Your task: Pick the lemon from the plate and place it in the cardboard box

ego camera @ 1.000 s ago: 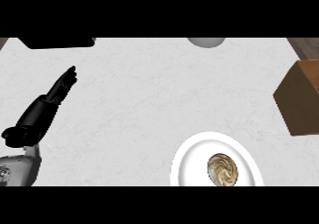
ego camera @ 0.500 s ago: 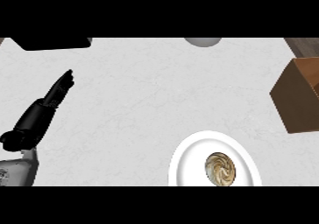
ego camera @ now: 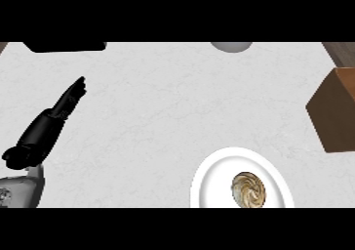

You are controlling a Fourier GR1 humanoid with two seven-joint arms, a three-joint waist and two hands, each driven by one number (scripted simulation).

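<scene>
While the round, brown-and-cream swirled object that must be taken for the lemon (ego camera: 248,190) lies on the white round plate (ego camera: 209,181) at the lower right of the head view, nothing of the task can be judged as done. It is seen resting inside the plate's rim, slightly right of the plate's middle, with no hand touching it or close to it. The black left hand (ego camera: 56,116) is shown at the left of the pale marbled counter top (ego camera: 180,97), well apart from the plate; its fingers are stretched out straight and held together, pointing up and to the right, and nothing is held in them. The right hand is not shown in the view at all, so nothing can be said of it. The brown cardboard box (ego camera: 337,114) is seen at the right edge, beyond the plate and apart from it, cut off by the edge of the view; its inside is hardly shown, and no lemon can be made out in it. A dark flat object (ego camera: 65,46) at the upper left and a grey rounded object (ego camera: 231,46) at the top edge are left untouched and are only partly shown. By this reckoning the whole task is left: the lemon is yet to be reached, grasped, lifted off the plate, carried to the box and released inside it.
</scene>
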